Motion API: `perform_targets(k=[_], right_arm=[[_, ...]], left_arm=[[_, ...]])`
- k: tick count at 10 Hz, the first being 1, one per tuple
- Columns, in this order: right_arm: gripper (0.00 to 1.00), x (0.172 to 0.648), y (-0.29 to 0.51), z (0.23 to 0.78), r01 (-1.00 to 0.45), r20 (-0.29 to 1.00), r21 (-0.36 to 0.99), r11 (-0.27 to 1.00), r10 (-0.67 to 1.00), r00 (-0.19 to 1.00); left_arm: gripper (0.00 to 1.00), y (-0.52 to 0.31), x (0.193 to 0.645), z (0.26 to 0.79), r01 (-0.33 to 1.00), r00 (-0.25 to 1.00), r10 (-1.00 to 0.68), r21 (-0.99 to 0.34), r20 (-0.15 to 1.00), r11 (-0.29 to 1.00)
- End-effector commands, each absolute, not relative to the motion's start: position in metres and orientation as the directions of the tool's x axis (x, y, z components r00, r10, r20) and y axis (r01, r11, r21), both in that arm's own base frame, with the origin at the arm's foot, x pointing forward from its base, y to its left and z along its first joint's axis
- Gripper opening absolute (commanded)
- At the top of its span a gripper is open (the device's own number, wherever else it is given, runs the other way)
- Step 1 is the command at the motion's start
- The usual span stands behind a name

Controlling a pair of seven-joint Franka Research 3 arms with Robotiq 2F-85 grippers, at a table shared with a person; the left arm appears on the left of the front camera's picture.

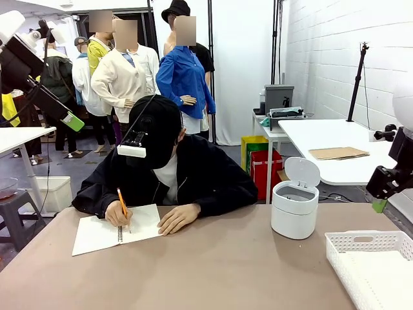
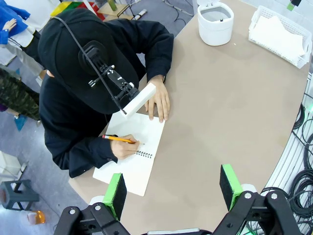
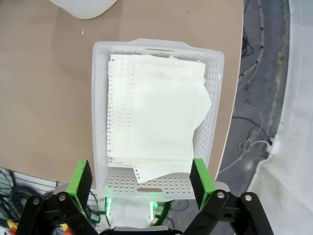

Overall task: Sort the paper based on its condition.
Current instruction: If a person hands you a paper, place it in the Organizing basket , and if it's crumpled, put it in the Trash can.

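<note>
Paper [image 3: 156, 107] lay in the basket [image 3: 100, 98] below my wide-open right hand [image 3: 140, 178]; next I probably needed another sheet.

I'm seeing bright, even overhead light falling across the counter [image 1: 213, 271], throwing only soft shadows on it. Both wrist feeds are bending straight lines beyond the counter's edges, and the paper [image 3: 156, 112] is washing out slightly.

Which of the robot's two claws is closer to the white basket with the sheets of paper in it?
The right gripper: it hangs open right over the basket. The left gripper points toward the person's notebook, across the table.
</note>
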State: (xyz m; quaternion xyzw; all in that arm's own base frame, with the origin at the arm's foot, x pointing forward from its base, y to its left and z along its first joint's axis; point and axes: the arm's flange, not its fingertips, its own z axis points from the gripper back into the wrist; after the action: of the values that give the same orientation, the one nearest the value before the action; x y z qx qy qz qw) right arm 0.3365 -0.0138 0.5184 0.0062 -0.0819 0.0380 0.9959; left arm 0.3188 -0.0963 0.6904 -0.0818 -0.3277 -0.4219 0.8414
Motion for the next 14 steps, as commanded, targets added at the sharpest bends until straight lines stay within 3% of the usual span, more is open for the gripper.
perform_targets(k=[1,2,5,8,14], right_arm=[[1.0,0.338,-0.016,0.516,-0.065,0.157,0.0,0.998,0.064,0.986],[1.0,0.337,-0.014,0.518,-0.077,0.164,0.006,0.997,0.075,0.984],[1.0,0.36,0.05,0.548,-0.378,0.27,0.016,0.926,0.36,0.893],[1.0,0.386,0.101,0.58,-0.567,0.344,0.037,0.823,0.522,0.78],[1.0,0.428,0.171,0.631,-0.777,0.444,0.001,0.629,0.696,0.564]], left_arm=[[1.0,-0.096,0.319,0.691,0.764,0.429,-0.655,0.137,0.622,0.631],[1.0,-0.096,0.319,0.691,0.764,0.429,-0.655,0.137,0.622,0.631],[1.0,-0.096,0.319,0.691,0.764,0.429,-0.655,0.137,0.622,0.631],[1.0,-0.096,0.319,0.691,0.764,0.429,-0.655,0.137,0.622,0.631],[1.0,-0.096,0.319,0.691,0.764,0.429,-0.655,0.137,0.622,0.631]])
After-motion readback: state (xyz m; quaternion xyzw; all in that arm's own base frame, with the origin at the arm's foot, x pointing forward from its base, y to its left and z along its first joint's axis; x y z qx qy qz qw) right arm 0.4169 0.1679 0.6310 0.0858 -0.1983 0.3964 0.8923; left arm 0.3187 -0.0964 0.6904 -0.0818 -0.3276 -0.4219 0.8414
